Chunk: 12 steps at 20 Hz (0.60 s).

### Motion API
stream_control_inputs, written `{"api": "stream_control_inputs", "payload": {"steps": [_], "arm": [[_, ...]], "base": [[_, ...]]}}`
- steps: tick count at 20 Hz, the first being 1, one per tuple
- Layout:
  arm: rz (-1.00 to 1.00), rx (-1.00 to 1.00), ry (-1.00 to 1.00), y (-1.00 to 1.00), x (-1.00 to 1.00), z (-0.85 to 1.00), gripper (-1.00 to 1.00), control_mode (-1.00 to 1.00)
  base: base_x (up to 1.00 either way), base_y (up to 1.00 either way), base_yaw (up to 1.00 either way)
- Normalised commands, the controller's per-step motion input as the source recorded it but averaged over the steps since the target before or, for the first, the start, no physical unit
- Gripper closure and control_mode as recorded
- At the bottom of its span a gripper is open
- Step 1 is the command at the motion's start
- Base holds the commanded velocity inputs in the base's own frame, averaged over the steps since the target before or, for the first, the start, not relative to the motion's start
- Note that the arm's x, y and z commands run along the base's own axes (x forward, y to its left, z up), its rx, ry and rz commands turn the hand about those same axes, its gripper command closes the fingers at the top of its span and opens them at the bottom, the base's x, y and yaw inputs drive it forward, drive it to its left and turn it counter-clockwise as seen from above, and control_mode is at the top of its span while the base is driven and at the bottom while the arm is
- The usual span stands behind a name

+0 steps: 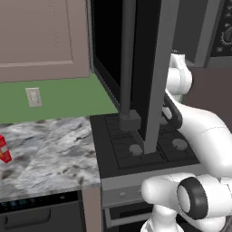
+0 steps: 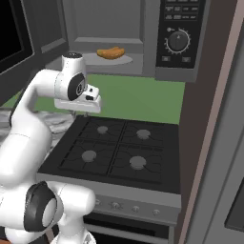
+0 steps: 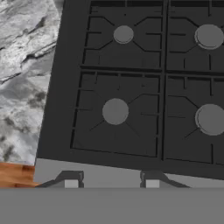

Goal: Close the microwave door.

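The microwave door (image 1: 156, 68) stands swung wide open toward me, seen nearly edge-on, its long dark bar handle (image 1: 128, 54) running down the near side. In the right base view the same door (image 2: 12, 35) shows as black glass at the far left. The microwave (image 2: 143, 28) hangs over the stove with its cavity exposed, a plate with yellow-brown food (image 2: 112, 53) inside and a control panel (image 2: 178, 40) at the right. My gripper (image 2: 76, 112) (image 3: 110, 183) points down over the stove's left side, open and holding nothing, to the right of the door and apart from it.
A black gas stovetop (image 3: 131, 87) (image 2: 114, 147) lies below the hand. A marble counter (image 1: 50, 149) with a red object (image 1: 3, 149) lies to its left. A taupe cabinet door (image 1: 41, 36) hangs upper left, and a tall cabinet side (image 2: 209, 119) walls the right.
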Motion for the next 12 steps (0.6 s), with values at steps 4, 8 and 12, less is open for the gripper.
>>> {"api": "stream_control_inputs", "payload": {"steps": [4,8,12], "arm": [[0.00,0.03,-0.21,-0.09,-0.58,0.15,-1.00,-1.00],[0.00,0.03,-0.42,-0.01,-0.92,0.56,-1.00,-1.00],[0.00,0.00,-0.45,0.00,-0.91,0.73,-1.00,-1.00]], "base": [[0.00,0.00,0.00],[0.00,0.00,0.00],[0.00,0.00,0.00]]}}
